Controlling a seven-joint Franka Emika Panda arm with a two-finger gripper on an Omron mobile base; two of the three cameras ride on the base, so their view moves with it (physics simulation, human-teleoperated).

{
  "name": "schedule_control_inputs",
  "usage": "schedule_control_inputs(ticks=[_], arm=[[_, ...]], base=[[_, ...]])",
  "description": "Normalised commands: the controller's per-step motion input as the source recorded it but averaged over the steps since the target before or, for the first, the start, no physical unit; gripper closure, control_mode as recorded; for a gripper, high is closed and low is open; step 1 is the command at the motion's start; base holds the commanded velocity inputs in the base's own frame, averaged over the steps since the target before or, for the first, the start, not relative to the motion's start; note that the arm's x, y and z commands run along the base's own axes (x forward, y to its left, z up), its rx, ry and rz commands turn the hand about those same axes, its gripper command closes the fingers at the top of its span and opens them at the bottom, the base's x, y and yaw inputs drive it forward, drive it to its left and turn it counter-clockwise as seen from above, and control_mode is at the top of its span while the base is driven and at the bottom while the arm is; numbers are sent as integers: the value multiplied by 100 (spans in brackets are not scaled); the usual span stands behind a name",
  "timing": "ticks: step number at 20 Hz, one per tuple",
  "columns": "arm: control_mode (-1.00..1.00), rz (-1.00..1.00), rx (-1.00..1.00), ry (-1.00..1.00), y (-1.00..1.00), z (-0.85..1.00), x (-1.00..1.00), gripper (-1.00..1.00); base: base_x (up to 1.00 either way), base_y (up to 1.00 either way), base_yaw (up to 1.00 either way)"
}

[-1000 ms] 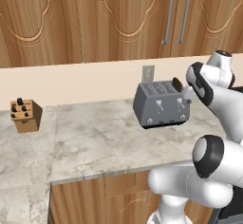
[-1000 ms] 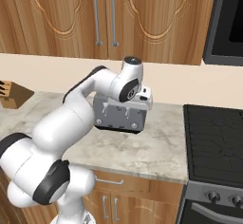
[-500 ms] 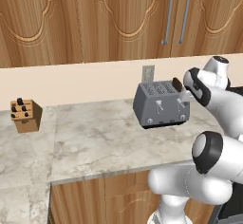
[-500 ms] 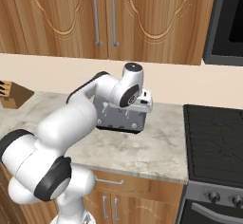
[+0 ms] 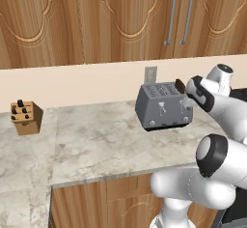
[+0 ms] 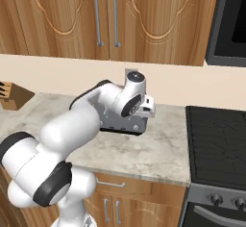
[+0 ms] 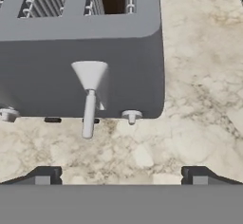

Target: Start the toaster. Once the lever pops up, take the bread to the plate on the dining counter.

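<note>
In the right base view our arm covers most of the toaster (image 6: 126,123), leaving just its lower front and dark base, and the gripper (image 6: 147,107) is too small there to read. In the left base view the toaster (image 5: 162,106) sits in plain sight on the marbled worktop (image 5: 96,140), below a wall outlet (image 5: 150,74), with the hand close at its right end; a dark slice, the bread (image 5: 179,85), pokes up from the rightmost slot, partly behind the hand. A knife block (image 5: 25,118) stands well apart to the left. In the hand view the toaster (image 7: 118,52) is cut off at the top and left; we see one pale lever (image 7: 90,85) and a knob (image 7: 131,116). The gripper (image 7: 121,176) is spread wide, both tips apart, holding and touching nothing.
</note>
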Motion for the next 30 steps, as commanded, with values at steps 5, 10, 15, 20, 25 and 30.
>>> schedule_control_inputs(ticks=[5, 10, 15, 20, 25, 30], arm=[[-100, 0, 0, -3, 0, -17, 17, -100], [-100, 0, 0, 0, 0, -9, 37, -100], [-100, 0, 0, 0, 0, -5, 22, -100], [-100, 0, 0, 0, 0, -6, 11, -100], [-100, 0, 0, 0, 0, -4, 5, -100], [-100, 0, 0, 0, 0, 0, 0, -100]], base=[[0, 0, 0], [0, 0, 0], [0, 0, 0], [0, 0, 0], [0, 0, 0], [0, 0, 0]])
